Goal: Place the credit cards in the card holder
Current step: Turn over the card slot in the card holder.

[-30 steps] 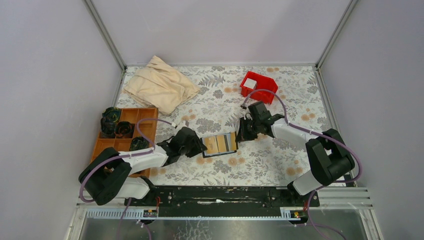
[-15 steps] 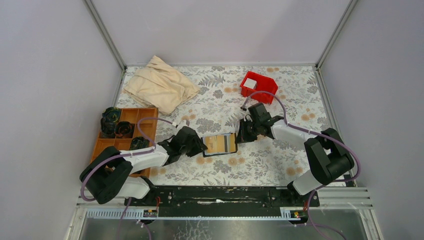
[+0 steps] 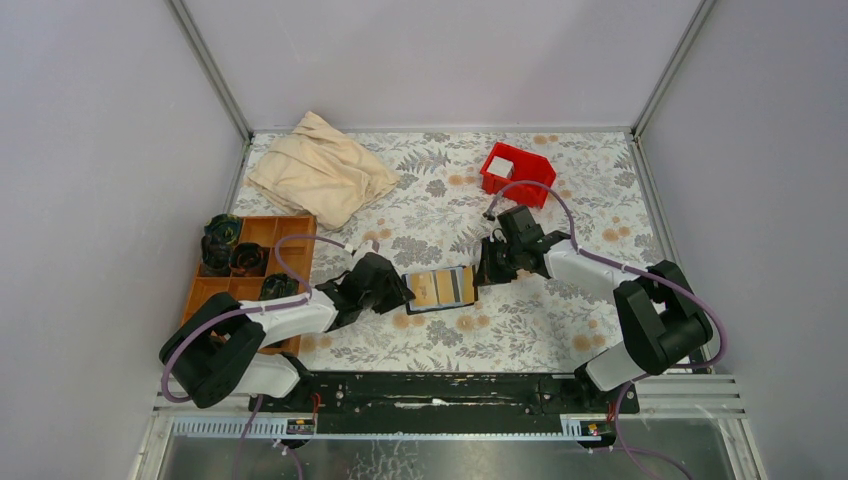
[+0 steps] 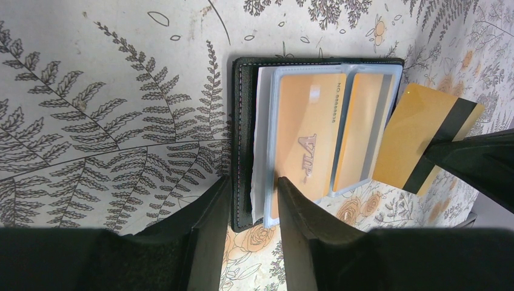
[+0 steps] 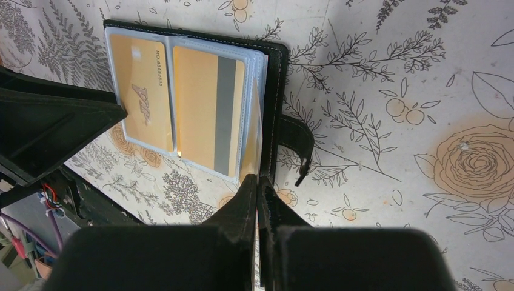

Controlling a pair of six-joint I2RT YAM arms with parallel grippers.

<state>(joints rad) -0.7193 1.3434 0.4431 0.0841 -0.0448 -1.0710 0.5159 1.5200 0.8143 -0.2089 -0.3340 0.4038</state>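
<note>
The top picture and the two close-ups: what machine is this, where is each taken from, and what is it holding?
These are two robot arms, left and right, bolted at a table's near edge. The top picture looks down from above and behind them. Each close-up comes from a camera on one wrist. On the flowered table lie an open black card holder, a red bin, a beige cloth and a brown tray. The right gripper is shut on a tan card at the holder's edge. The left gripper, fingers apart, sits at the holder's other side. Two tan cards already sit in its clear sleeves.
</note>
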